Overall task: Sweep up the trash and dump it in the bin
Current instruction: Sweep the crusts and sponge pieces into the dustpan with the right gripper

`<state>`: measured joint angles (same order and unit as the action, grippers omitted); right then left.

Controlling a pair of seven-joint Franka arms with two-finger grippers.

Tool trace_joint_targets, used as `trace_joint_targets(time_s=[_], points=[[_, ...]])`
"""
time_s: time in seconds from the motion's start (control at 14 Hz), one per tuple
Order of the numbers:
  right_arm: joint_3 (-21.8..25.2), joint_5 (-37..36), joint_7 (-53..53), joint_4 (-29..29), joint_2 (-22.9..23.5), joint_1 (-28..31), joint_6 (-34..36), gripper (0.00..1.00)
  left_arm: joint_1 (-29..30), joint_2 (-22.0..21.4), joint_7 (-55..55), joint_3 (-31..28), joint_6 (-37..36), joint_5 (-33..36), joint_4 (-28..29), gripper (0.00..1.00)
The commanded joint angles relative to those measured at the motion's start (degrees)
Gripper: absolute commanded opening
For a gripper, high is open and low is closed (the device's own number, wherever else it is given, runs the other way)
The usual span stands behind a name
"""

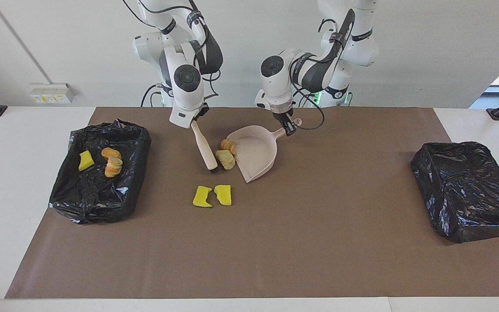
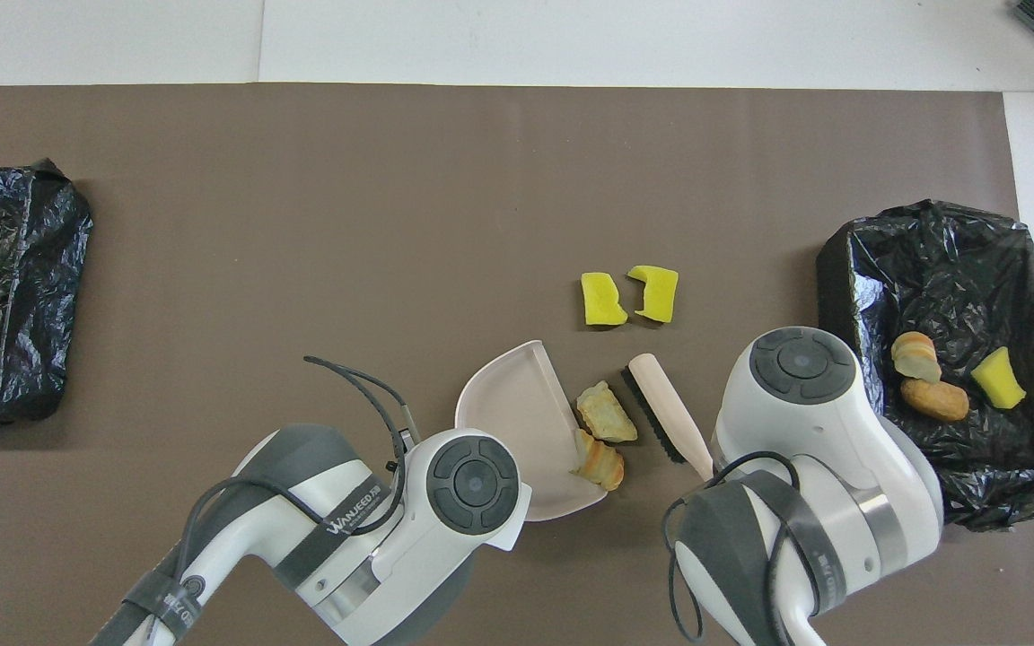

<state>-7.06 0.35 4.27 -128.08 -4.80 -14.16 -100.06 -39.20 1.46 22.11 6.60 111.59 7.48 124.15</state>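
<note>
The left gripper [image 1: 290,125] is clamped on the handle of the dustpan [image 1: 256,151], keeping its open lip on the mat beside two tan chunks [image 1: 225,157] that wait just outside it. The right gripper [image 1: 194,121] is closed on the brush [image 1: 204,147], angled bristles-down beside those chunks to push them in. Two yellow chunks [image 1: 212,195] lie farther out. Three pieces already sit in the bin [image 1: 102,203] toward the right arm's end. From overhead, the arms' housings hide both grips.
</note>
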Motion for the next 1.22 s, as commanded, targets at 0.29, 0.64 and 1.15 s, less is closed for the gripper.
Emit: trace_joint_targets(time_s=[0.29, 0.64, 1.15], points=[[-0.7, 8.8, -8.5, -3.8, 0.7, -8.0, -5.1, 0.0, 1.2, -0.6, 2.1, 0.1, 0.3, -1.0, 0.6, 0.0], [-0.7, 12.9, -13.0, 1.1, 2.9, -10.4, -2.6, 0.0, 1.2, -0.6, 2.1, 0.1, 0.2, -1.0, 0.5, 0.0], [-0.2, 11.5, -15.6, 12.1, 9.6, -7.9, -2.0, 0.0, 3.6, -0.1, 5.7, 0.0, 0.9, -1.0, -0.7, 0.0]])
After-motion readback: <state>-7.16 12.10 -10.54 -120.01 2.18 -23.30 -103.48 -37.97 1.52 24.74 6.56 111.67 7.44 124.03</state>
